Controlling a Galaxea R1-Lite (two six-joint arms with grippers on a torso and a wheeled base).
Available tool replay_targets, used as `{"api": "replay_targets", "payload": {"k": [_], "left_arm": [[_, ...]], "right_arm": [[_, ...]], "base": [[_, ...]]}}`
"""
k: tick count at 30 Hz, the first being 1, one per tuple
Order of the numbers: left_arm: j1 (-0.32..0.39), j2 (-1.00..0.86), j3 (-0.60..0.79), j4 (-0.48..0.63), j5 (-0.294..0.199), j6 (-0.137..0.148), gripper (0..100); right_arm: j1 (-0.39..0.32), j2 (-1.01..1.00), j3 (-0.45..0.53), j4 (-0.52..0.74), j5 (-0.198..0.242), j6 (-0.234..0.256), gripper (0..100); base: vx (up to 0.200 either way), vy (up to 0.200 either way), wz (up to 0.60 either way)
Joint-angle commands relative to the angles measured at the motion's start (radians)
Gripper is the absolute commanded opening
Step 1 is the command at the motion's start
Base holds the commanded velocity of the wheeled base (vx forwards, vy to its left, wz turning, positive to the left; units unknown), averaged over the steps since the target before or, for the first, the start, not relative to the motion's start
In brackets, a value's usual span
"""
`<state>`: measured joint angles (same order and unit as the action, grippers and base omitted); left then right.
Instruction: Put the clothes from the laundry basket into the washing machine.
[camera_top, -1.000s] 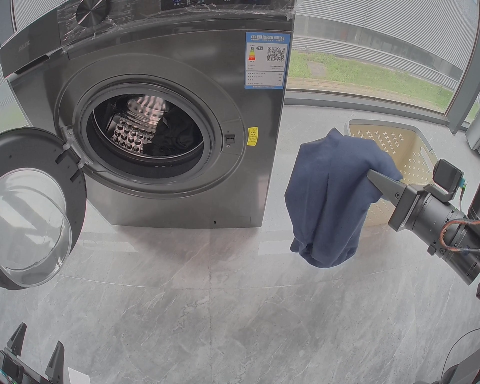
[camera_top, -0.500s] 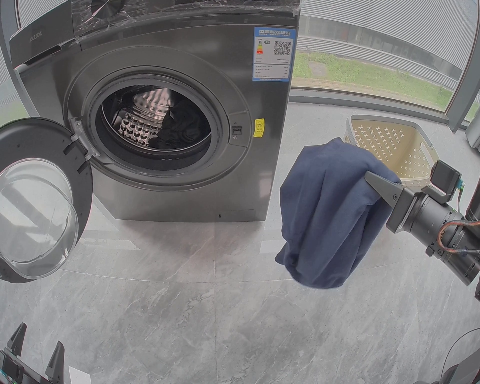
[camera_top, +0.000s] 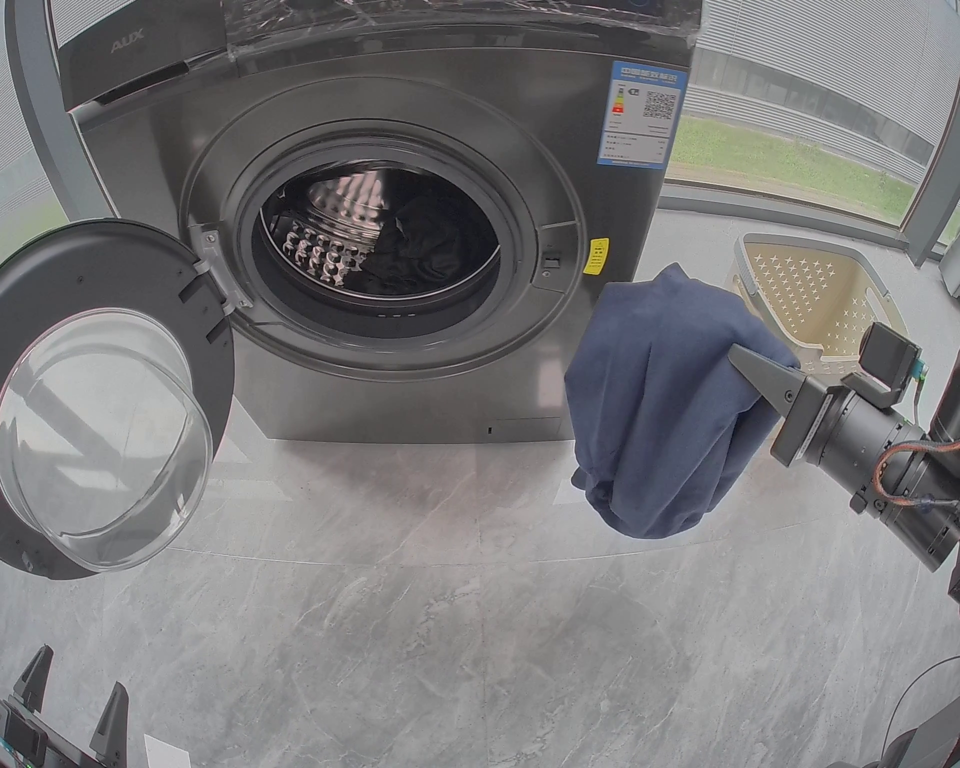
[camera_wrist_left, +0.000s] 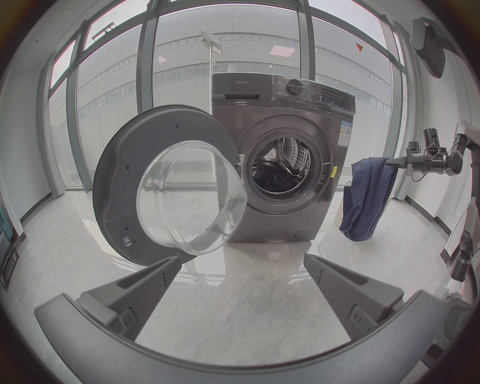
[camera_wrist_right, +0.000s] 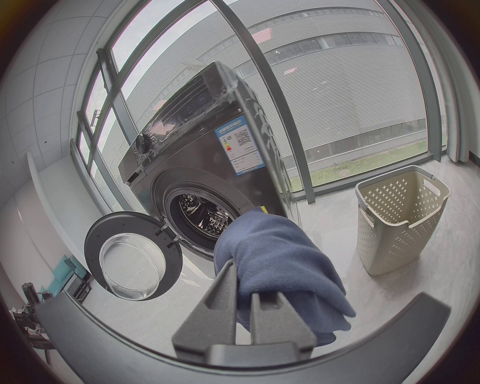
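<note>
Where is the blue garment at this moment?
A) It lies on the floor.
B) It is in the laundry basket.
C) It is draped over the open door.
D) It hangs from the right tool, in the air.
D: the right tool is shut on the blue garment, which hangs clear of the floor between the washing machine and the laundry basket.

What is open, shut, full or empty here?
Grey washing machine's round glass door: wide open.
Shiny steel drum: dark clothes inside.
Navy blue cloth: hanging off the floor.
Beige plastic laundry basket: upright, no clothes seen.
Right gripper: shut on cloth.
Left gripper: open, empty.
</note>
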<state>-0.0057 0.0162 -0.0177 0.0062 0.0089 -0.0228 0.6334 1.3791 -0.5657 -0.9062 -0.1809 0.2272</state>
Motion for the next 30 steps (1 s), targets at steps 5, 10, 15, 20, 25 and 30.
{"api": "replay_targets", "payload": {"k": [5,10,15,20,25,30], "left_arm": [[0.0,-0.01,0.015,0.0,0.0,0.0,100],[0.0,-0.01,0.015,0.0,0.0,-0.002,100],[0.0,-0.01,0.015,0.0,0.0,-0.002,100],[0.0,-0.01,0.015,0.0,0.0,-0.002,100],[0.0,-0.009,0.015,0.0,0.0,-0.003,100],[0.0,-0.01,0.015,0.0,0.0,-0.005,100]], "right_arm": [[0.0,0.003,0.001,0.0,0.0,0.0,0],[0.0,0.003,0.001,0.0,0.0,0.001,0],[0.0,0.003,0.001,0.0,0.0,0.001,0],[0.0,0.003,0.003,0.0,0.0,0.001,0],[0.0,0.003,0.003,0.0,0.0,0.001,0],[0.0,0.003,0.012,0.003,0.0,0.001,0]], "base": [[0.0,0.2,0.0],[0.0,0.04,0.0],[0.0,0.0,0.0],[0.0,-0.2,0.0],[0.0,-0.16,0.0],[0.0,0.0,0.0]]}}
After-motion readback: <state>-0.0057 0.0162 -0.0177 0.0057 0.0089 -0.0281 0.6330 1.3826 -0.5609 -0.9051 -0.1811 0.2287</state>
